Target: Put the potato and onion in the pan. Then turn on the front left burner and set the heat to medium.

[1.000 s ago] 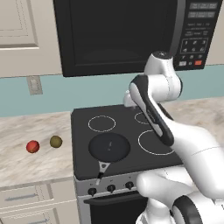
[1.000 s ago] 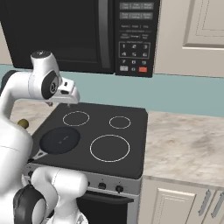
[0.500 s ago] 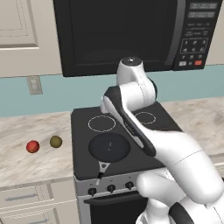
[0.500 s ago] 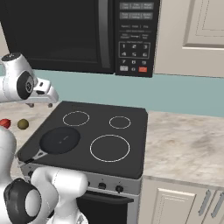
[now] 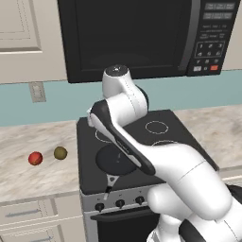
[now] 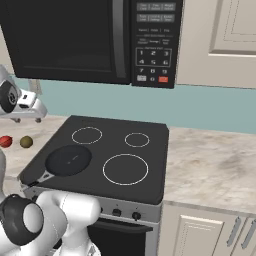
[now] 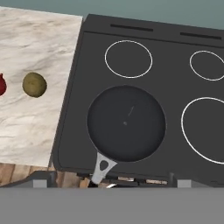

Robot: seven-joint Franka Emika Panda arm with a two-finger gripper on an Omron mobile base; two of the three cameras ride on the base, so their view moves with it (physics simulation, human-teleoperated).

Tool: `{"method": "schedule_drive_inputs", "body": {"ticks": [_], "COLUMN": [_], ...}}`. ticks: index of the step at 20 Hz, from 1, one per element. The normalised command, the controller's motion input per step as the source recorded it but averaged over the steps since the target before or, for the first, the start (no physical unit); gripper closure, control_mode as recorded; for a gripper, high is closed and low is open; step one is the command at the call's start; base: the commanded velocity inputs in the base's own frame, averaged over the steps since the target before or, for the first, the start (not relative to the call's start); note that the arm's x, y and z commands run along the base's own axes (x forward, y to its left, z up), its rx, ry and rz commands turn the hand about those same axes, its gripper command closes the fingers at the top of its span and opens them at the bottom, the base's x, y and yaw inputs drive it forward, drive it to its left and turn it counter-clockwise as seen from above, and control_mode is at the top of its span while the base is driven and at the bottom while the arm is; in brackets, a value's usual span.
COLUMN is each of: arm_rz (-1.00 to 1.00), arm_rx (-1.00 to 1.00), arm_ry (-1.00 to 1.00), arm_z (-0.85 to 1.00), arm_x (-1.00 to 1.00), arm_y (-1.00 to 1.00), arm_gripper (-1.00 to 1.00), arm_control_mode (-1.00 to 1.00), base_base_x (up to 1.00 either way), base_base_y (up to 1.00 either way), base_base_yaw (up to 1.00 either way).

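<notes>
Arm swung left; round dark pan point(image 7: 126, 123) below, potato point(image 7: 34, 84) dull olive.

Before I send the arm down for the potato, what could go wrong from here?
The potato and the onion lie close together on the counter, so a descending finger could knock the onion and send it rolling. Both are round and may slip from a pinch. The pan has its handle sticking out over the stove's front edge, where a low swing could catch it.
</notes>
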Motion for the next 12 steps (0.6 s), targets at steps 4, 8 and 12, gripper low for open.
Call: {"method": "schedule_drive_inputs", "body": {"ticks": [4, 8, 12], "arm_rz": [0.01, 0.04, 0.03], "arm_rx": [0.0, 0.0, 0.0], "arm_ry": [0.02, 0.05, 0.04], "arm_z": [0.0, 0.0, 0.0], "arm_x": [-0.11, 0.0, 0.0], "arm_y": [0.21, 0.08, 0.11], "arm_gripper": [-1.0, -1.0, -1.0], "arm_control_mode": [-1.0, -1.0, -1.0], "base_base_x": [0.0, 0.0, 0.0], "base_base_y": [0.0, 0.0, 0.0], "base_base_yaw": [0.0, 0.0, 0.0]}}
